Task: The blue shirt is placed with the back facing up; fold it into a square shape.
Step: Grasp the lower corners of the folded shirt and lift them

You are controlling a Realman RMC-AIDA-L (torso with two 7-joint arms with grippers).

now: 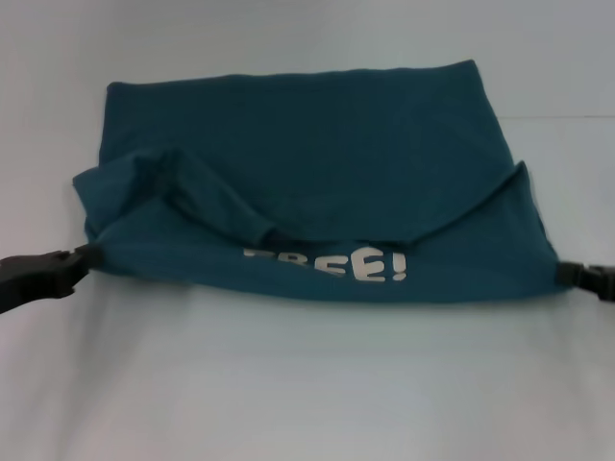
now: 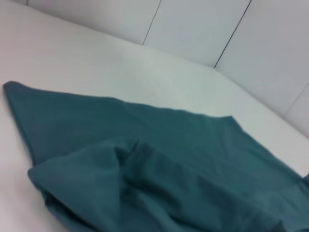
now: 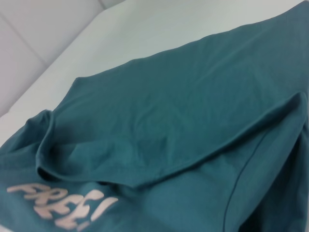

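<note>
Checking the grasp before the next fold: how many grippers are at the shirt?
2: left gripper at the shirt's near left corner, right gripper at its near right corner.

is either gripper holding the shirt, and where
Both appear to: the left gripper at the blue shirt's near left corner, the right gripper at its near right corner.

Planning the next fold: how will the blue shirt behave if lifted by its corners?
The blue shirt probably goes floppy: its folded layer already sags and wrinkles between the left tool and right tool. It looks light and thin, so the middle would likely droop.
</note>
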